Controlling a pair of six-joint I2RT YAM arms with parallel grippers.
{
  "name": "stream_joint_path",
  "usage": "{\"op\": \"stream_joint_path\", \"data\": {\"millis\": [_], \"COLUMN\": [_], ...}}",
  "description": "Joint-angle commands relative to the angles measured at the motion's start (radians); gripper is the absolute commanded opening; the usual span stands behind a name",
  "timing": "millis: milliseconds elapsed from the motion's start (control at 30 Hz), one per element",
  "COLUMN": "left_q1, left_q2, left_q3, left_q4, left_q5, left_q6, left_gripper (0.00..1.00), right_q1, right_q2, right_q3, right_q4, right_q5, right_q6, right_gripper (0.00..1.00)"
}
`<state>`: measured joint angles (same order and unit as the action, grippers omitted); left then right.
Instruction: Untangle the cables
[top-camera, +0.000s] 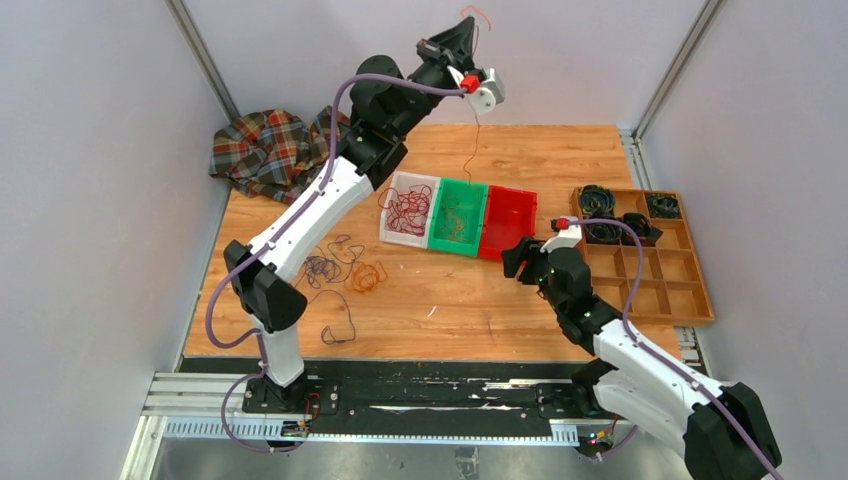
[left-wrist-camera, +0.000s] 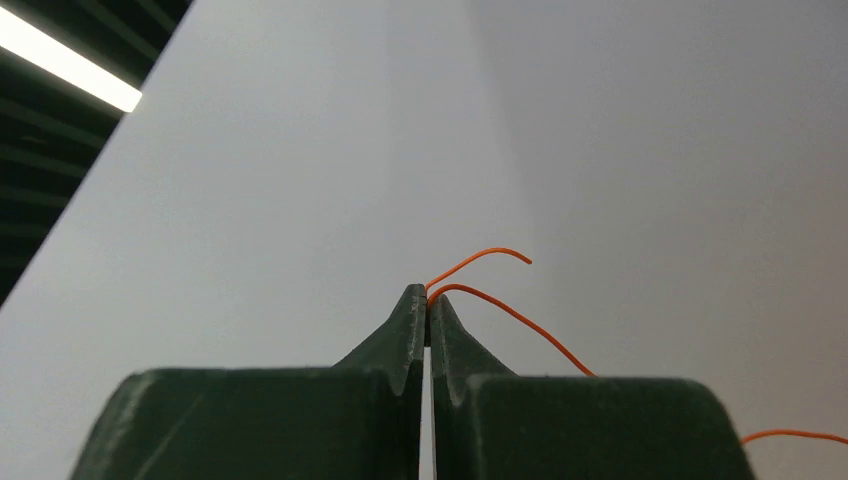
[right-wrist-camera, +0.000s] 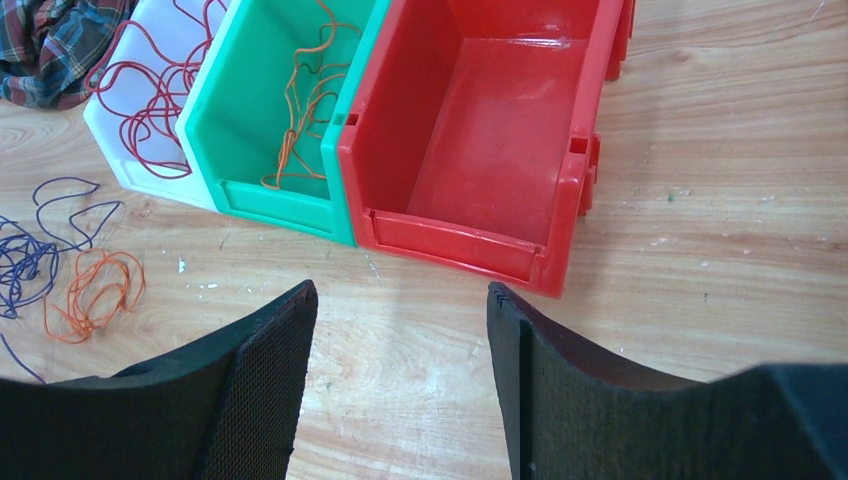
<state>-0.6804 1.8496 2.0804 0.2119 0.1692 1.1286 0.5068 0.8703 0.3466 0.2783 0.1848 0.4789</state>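
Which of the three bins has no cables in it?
The red bin, at the right end; the white bin holds red cables, the green bin orange cables.

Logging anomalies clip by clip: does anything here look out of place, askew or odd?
A crumpled plaid cloth lies bunched at the far left corner of the table. It has no evident part in the job. Nothing else stands out.

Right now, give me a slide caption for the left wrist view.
Left fingers pinched shut on a thin orange cable, with a blank grey wall behind.
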Motion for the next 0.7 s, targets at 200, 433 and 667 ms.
{"op": "stream_joint_path", "data": {"millis": [200,433,667], "left_q1": [0.004,0.007,0.003], "left_q2": [-0.176,-0.198,-0.2], "left_q3": [-0.405,-0.477,-0.47], "left_q4": [-0.092,-0.206,-0.45], "left_q5": [0.001,0.011,0.142], "left_q6": [0.086,0.104,0.0], "left_gripper": [0.0,0.0,0.0], "right_q1": [-0.017,-0.022,-0.027], "right_q2": [-0.012,-0.005,-0.029], "right_q3": [-0.031,-0.033,-0.049], "right_q4": [0.028,0.027,0.028], "right_q5": [0.023,0.027,0.038], "right_q6": [0.033,0.041,0.053], "right_gripper": [0.63,0.63,0.63]}}
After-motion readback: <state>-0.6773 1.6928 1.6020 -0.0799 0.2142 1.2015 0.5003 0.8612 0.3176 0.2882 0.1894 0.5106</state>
